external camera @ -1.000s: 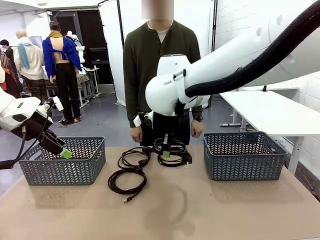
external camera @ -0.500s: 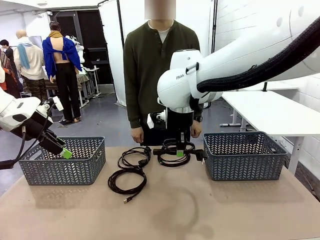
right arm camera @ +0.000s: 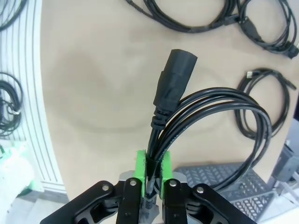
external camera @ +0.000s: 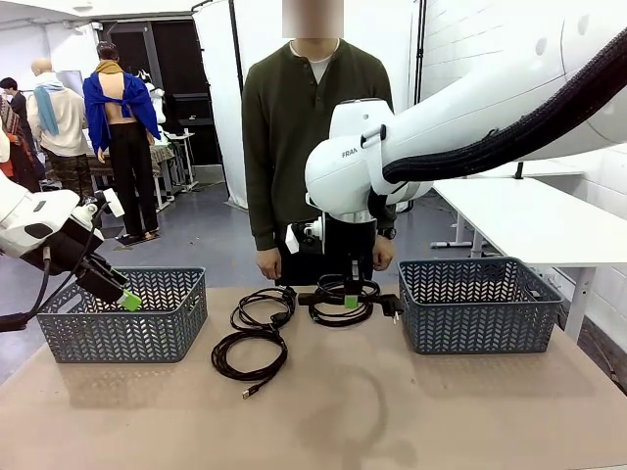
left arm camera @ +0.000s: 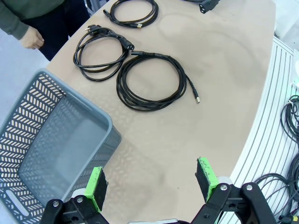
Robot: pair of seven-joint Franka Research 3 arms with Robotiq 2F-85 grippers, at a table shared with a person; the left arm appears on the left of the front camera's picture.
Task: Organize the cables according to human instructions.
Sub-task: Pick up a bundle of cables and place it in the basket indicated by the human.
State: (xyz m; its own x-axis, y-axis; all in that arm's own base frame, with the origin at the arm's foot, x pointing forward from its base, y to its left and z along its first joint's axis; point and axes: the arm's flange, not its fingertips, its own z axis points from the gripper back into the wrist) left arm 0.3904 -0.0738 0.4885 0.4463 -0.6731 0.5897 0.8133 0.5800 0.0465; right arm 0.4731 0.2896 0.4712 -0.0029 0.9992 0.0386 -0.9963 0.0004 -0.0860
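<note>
left gripper [left arm camera: 150, 183]: I see it wide open above the table [left arm camera: 224, 70]
basket [left arm camera: 79, 99]: grey, close by one pad
cables [left arm camera: 140, 103]: three coils farther out, on the table

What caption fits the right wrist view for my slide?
Right gripper shut on a coiled black power cable, held above the tan table.

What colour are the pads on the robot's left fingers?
Bright green. Pads of the left gripper show best in the left wrist view.

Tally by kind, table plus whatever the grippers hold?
Cables: 4, one in the right gripper, three on the table
Baskets: 2
Total: 6
</note>
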